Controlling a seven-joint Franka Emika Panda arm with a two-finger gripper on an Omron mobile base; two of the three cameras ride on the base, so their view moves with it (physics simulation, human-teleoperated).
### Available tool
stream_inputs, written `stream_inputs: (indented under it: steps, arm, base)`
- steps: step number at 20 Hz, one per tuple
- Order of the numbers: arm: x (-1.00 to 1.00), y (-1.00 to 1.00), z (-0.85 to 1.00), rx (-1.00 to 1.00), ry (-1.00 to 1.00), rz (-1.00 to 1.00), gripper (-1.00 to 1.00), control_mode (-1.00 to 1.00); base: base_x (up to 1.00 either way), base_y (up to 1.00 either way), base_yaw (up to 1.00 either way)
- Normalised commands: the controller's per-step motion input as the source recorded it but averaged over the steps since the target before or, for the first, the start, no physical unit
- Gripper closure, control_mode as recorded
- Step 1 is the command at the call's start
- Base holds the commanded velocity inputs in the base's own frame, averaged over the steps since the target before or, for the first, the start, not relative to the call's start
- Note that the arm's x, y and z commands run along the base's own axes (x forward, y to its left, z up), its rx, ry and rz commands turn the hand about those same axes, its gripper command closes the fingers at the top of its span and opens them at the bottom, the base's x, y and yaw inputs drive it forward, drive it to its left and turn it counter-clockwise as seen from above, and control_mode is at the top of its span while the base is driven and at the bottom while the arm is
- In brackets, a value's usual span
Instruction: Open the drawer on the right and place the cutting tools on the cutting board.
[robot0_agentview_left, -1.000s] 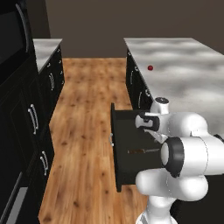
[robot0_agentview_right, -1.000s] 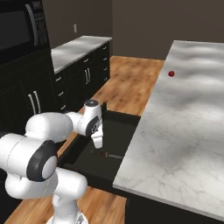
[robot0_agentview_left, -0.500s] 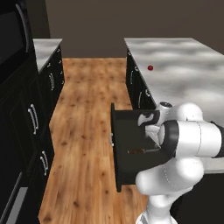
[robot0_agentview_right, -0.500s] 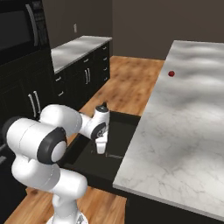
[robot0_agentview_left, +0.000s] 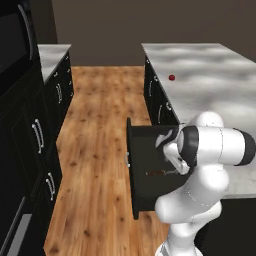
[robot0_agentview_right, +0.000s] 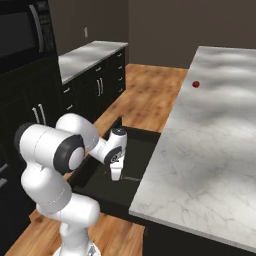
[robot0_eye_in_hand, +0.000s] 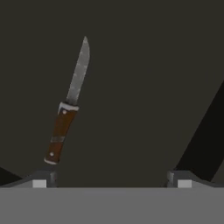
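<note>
The drawer (robot0_agentview_left: 132, 170) (robot0_agentview_right: 141, 141) stands pulled out from under the island counter. On its dark floor lies a thin knife (robot0_eye_in_hand: 67, 106) (robot0_agentview_left: 159, 173) (robot0_agentview_right: 131, 178) with a brown handle. My gripper (robot0_agentview_right: 116, 175) (robot0_eye_in_hand: 111, 177) points down into the drawer, open, with nothing between its fingers. In the hand view the knife lies above the left fingertip (robot0_eye_in_hand: 43, 180), blade pointing away. The cutting board is out of view.
A small red ball (robot0_agentview_left: 172, 77) (robot0_agentview_right: 196, 84) sits on the grey marble island counter (robot0_agentview_left: 215, 75) (robot0_agentview_right: 215, 130). Black cabinets (robot0_agentview_left: 50, 110) (robot0_agentview_right: 95, 85) line the far side of the wooden floor aisle (robot0_agentview_left: 100, 150).
The arm has swung over and lowered the hand deeper into the open drawer, toward the knife. The jaws stayed open.
</note>
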Motion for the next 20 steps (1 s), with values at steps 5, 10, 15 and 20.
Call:
stream_inputs:
  steps: [5, 10, 15, 20]
  arm:
    - [0.02, 0.02, -0.38, 0.0, 0.0, 0.0, -1.0, -1.0]
    - [0.26, 0.07, -0.29, -0.01, 0.0, -0.02, -1.0, -1.0]
    - [0.27, 0.0, -0.23, 0.0, 0.0, -0.02, -1.0, -1.0]
    - [0.3, 0.0, -0.24, 0.0, 0.0, -0.02, -1.0, -1.0]
  base:
    - [0.0, 0.0, 0.0]
    - [0.0, 0.0, 0.0]
    - [0.0, 0.0, 0.0]
    - [0.0, 0.0, 0.0]
